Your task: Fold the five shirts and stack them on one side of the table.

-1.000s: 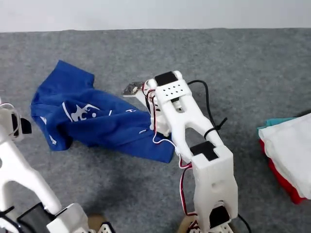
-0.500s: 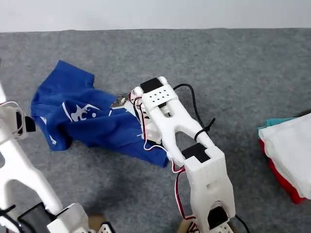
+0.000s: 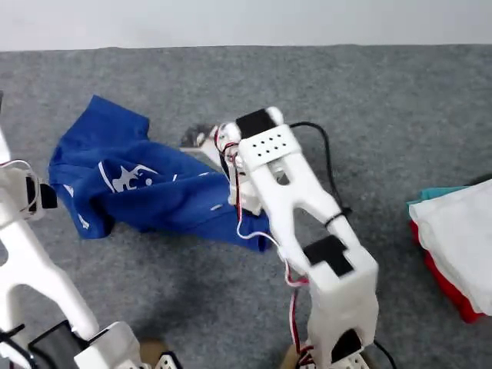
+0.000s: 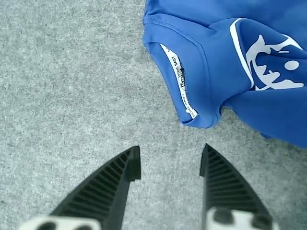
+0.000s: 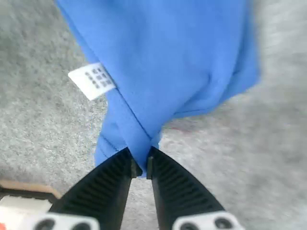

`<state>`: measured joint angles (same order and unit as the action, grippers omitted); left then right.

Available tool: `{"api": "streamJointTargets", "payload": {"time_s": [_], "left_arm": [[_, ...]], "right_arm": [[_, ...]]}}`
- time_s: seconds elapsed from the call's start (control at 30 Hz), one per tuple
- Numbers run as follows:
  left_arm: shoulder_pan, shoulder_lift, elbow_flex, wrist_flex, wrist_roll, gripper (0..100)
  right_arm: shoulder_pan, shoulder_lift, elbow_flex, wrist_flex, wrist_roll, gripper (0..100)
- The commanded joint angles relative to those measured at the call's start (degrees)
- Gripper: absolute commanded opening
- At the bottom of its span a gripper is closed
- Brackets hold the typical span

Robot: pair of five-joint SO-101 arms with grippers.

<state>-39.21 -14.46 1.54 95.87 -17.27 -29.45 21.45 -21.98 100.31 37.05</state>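
Robotics lab bench: grey felt tabletop point(image 3: 400, 108), plain white wall point(image 3: 246, 23), white arm point(image 3: 296, 192) trailing bare wires point(image 3: 292, 311).

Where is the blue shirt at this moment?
In the high view the blue shirt lies crumpled left of centre on the grey table, one fold pinched in the right hand.

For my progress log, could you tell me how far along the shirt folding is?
Done: folded shirts stacked at the table edge, white on top. In hand: the right gripper is shut on the crumpled blue shirt; the left gripper hangs open near it. Left: fold and stack it.
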Motion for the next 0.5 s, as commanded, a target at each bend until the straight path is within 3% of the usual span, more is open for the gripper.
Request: {"api": "streamJointTargets", "payload": {"time_s": [0.0, 0.23, 0.47], "left_arm": [[0.35, -2.11, 0.04, -0.53, 0.53, 21], [4.04, -2.2, 3.91, 4.4, 0.53, 21], [10.02, -1.85, 12.7, 4.22, 0.35, 21]], "right_arm": [[1.27, -11.12, -3.08, 2.24, 1.41, 1.0], [4.97, -23.16, -3.16, 1.71, 4.92, 1.0], [14.9, -27.38, -2.99, 1.8, 4.92, 1.0]]}}
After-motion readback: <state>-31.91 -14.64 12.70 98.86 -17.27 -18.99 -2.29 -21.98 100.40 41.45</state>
